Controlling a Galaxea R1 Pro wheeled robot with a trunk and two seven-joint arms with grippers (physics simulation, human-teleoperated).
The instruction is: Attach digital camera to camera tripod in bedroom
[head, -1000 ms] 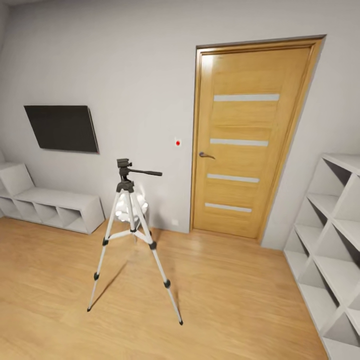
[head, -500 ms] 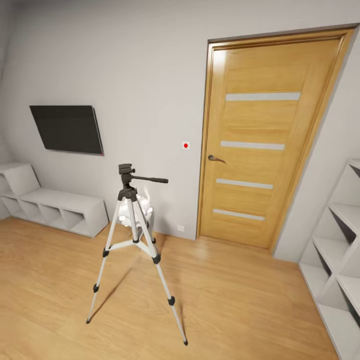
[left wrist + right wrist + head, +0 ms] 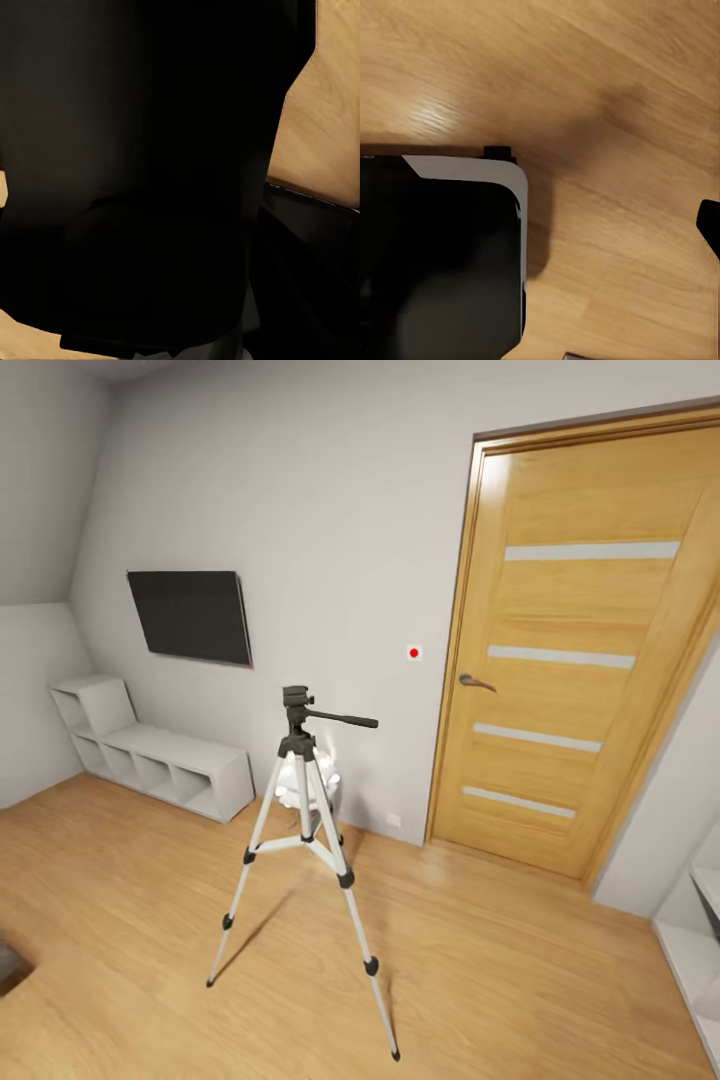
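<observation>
— Head view first: what stands in front of you?

— The camera tripod, upright on the light wood floor of the bedroom, its three silver-white legs spread and its black pan head on top, the long handle pointing toward the wooden door. Just behind the legs is a small white lamp, near the grey wall. A dark TV hangs on that wall above low white cube shelves, and a white wall plate with a red dot sits beside the door frame.

— And your fingers?

— I cannot tell whether either pair is wide or narrow. My left wrist view is mostly dark black bulk with a sliver of wood floor; my right wrist view looks down at floor and a black, white-edged body.
</observation>
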